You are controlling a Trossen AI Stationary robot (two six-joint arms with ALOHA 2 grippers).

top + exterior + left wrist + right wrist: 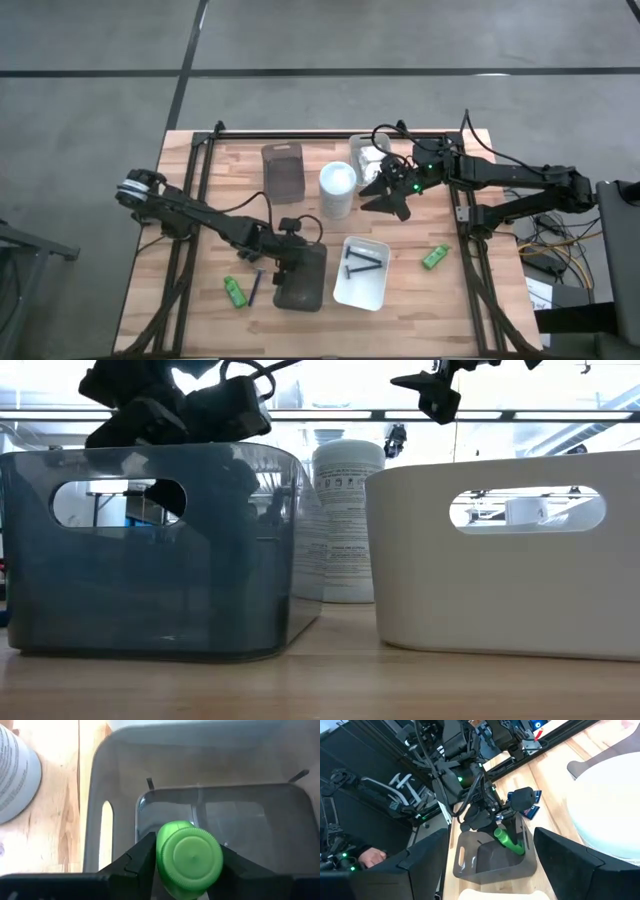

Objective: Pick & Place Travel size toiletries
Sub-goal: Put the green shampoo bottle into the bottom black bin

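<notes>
The wooden table (pixel 200 170) carries the grey tray (pixel 301 280) near the left front. Above it the left hand (pixel 189 865) grips a green bottle (pixel 189 857) between its fingers. The right hand (pixel 392 192) hangs empty and spread wide beside the tall white cylinder (pixel 337 190), near the back middle.

Wooden table (pixel 200 180) — trays, white cylinder (pixel 338 189), two green bottles, a razor (pixel 256 288).
</notes>
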